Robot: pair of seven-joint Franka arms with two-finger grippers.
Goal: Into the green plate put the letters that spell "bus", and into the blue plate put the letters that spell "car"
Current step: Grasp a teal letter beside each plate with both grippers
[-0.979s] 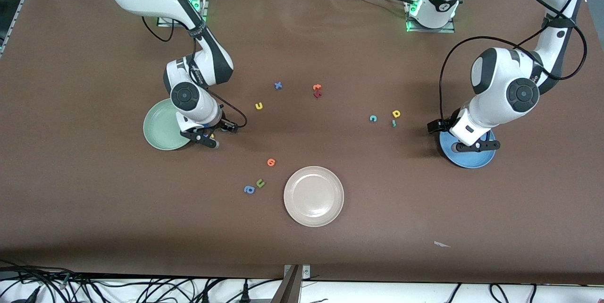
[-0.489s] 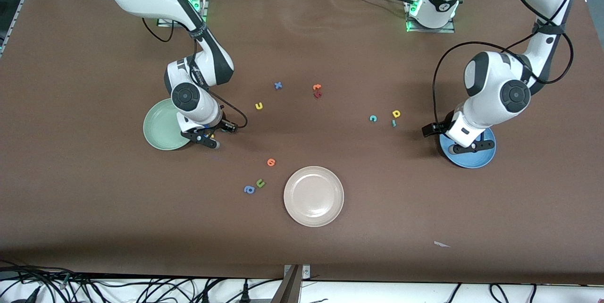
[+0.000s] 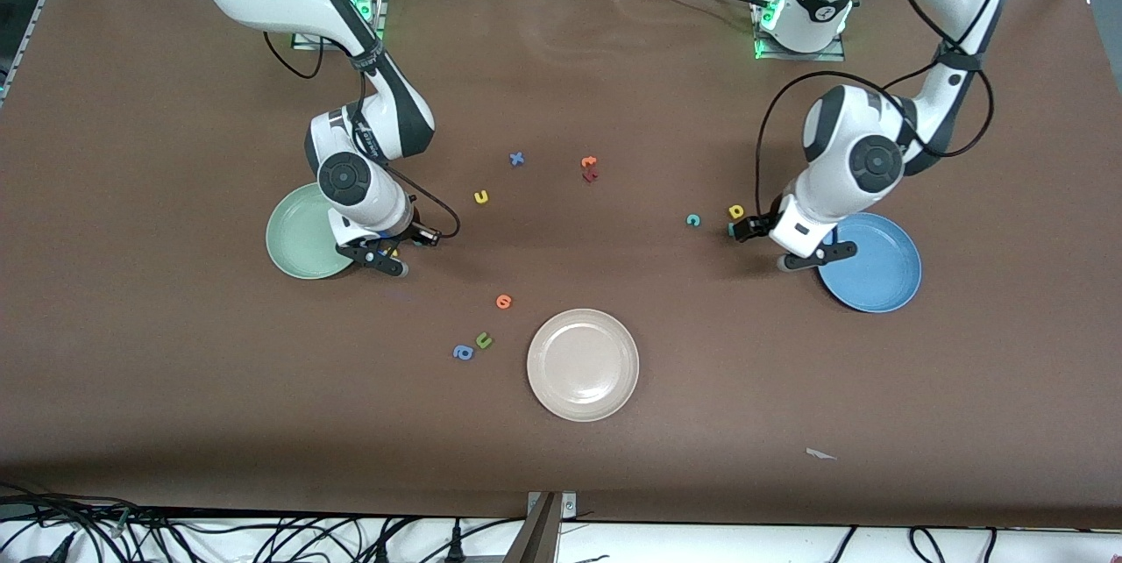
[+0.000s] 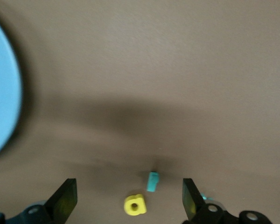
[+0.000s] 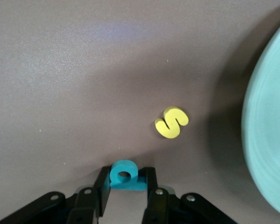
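Observation:
Beside the green plate [image 3: 298, 238], my right gripper [image 3: 372, 258] is down at the table. In the right wrist view it [image 5: 126, 176] is shut on the teal b [image 5: 126, 175], with the yellow s [image 5: 171, 122] lying close by and the green plate's rim [image 5: 270, 140] just past it. The yellow u [image 3: 481, 196] lies toward the table's middle. My left gripper [image 3: 817, 256] hangs open at the blue plate's [image 3: 877, 269] edge. Its wrist view shows the yellow a [image 4: 135, 205] and teal r [image 4: 152, 181] between the spread fingers [image 4: 65, 198]. The teal c [image 3: 693, 219] lies near them.
A beige-white plate [image 3: 583, 364] sits nearer the front camera, mid-table. Near it lie an orange letter [image 3: 504, 302], an olive u [image 3: 483, 339] and a blue letter [image 3: 463, 352]. A blue x [image 3: 517, 159] and orange and dark red letters [image 3: 589, 168] lie toward the bases.
My left arm has swung off the blue plate toward the yellow a and teal r, gripper still open. My right gripper has stayed put and closed its fingers on the teal b.

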